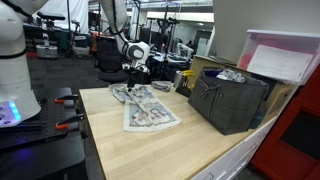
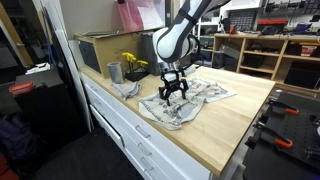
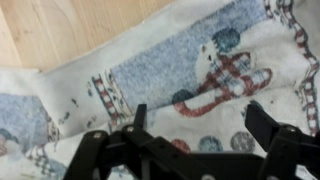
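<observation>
- Wrist view: gripper [image 3: 196, 110] has its jaws spread wide w/ nothing btwn them. The patterned cloth [image 3: 150, 70] fills nearly the whole frame right under the tips.
- Step, as I read it: pre-grasp approach. The claw hangs low over the fabric in an exterior view [image 2: 173, 95], but I can't tell if the tips touch it yet.
- Next move prob. calls for setting the tips down astride a raised crease so fabric bunches btwn the fingers, then closing. Flat thin cloth gives little to pinch, so pick the ridge, not the flat panel.
- Where: cloth lies spread but rumpled on the wooden countertop [image 1: 150, 150]. A grey cup [image 2: 114, 72] stands just beside one end, and the black tote bag [image 1: 228, 100] sits apart from it.
- Look: off-white ground w/ grey-blue panels, red + teal printed figures and a striped border. It is soft and creased, w/ folds running across, and bare wood shows past its edge at top left of the wrist view.
</observation>
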### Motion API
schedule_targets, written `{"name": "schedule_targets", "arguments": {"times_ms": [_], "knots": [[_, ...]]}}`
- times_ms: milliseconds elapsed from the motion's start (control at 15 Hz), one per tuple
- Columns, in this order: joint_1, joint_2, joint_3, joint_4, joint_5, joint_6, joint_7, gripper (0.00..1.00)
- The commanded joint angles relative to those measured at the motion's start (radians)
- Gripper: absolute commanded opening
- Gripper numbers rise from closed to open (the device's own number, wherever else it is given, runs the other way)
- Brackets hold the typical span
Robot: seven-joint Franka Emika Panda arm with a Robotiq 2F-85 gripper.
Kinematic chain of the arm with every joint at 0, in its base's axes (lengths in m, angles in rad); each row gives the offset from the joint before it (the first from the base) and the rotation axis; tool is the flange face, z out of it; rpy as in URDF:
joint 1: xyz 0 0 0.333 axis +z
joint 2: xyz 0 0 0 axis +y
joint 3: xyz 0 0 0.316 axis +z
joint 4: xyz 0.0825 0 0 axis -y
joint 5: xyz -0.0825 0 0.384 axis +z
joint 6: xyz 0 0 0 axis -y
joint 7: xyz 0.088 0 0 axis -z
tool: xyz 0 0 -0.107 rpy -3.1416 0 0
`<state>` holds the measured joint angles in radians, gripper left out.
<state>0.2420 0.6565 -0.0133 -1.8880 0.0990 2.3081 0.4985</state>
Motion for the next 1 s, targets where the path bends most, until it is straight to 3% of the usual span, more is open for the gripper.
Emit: {"name": "schedule_targets", "arguments": {"times_ms": [0, 467, 933], "knots": [[-0.033, -0.121, 0.047, -0.173, 0.071, 0.034, -0.034, 1.00], [-0.013, -0.131, 0.097, -0.313, 0.081, 0.156, -0.096, 1.00], [0.006, -0.126, 0.114, -0.311, 0.073, 0.233, -0.109, 1.00]]}}
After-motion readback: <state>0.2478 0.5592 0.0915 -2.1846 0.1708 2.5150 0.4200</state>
